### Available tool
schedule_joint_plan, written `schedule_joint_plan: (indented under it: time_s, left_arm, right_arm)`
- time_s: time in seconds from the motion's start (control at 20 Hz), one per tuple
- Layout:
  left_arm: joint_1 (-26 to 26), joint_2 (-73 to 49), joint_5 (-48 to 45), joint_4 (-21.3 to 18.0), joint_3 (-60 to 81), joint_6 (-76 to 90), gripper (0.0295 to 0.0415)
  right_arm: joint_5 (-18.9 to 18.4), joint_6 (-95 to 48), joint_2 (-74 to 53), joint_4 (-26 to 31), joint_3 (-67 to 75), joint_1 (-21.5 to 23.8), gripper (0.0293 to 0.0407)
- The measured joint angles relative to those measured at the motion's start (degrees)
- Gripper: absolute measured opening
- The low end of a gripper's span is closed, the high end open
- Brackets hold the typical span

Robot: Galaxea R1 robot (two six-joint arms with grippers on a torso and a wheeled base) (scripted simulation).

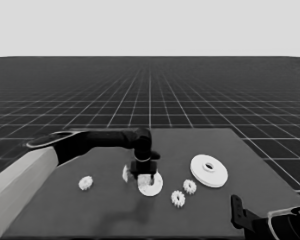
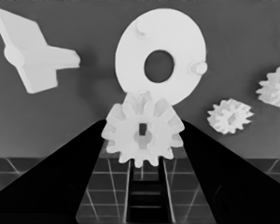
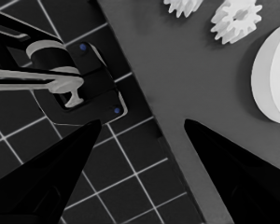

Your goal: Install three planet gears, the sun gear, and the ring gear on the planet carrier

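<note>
Holding a small white toothed planet gear [image 2: 142, 135] clamped between its fingers, the left end effector [image 1: 144, 172] hovers over the flat white holed planet carrier [image 1: 151, 184] mid-worktop. Next, probably: lower the gear onto a carrier peg. The right end effector [image 3: 142, 135] waits open at the worktop's corner.

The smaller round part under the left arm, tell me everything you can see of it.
The smaller round part is a flat white disc, matte and plastic-looking, with a round dark centre hole. The left wrist view shows short pegs standing up from its face near the rim; two are visible. It lies flat on the dark table, near the middle. The left hand is right over it, holding a small toothed gear between its fingers, at the disc's edge. Whether the gear touches the disc cannot be told.
</note>
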Motion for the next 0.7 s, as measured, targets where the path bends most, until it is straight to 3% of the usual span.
schedule_joint_plan:
  time_s: [0.05, 0.15, 0.5, 0.6, 0.7]
  left_arm:
    - [3.88, 0.37, -0.35, 4.14, -1.71, 1.31, 0.0312]
    - [8.00, 0.86, -1.14, 7.87, -4.20, 3.06, 0.0312]
    - [9.77, 1.21, -1.77, 9.67, -5.78, 4.10, 0.0312]
    - [9.79, 1.22, -1.79, 9.70, -5.80, 4.12, 0.0372]
    - [9.79, 1.22, -1.79, 9.72, -5.81, 4.12, 0.0383]
  right_arm:
    - [0.00, 0.00, 0.00, 0.00, 0.00, 0.00, 0.0385]
    - [0.00, 0.00, 0.00, 0.00, 0.00, 0.00, 0.0385]
    - [0.00, 0.00, 0.00, 0.00, 0.00, 0.00, 0.0385]
    - [0.00, 0.00, 0.00, 0.00, 0.00, 0.00, 0.0385]
    - [0.00, 0.00, 0.00, 0.00, 0.00, 0.00, 0.0385]
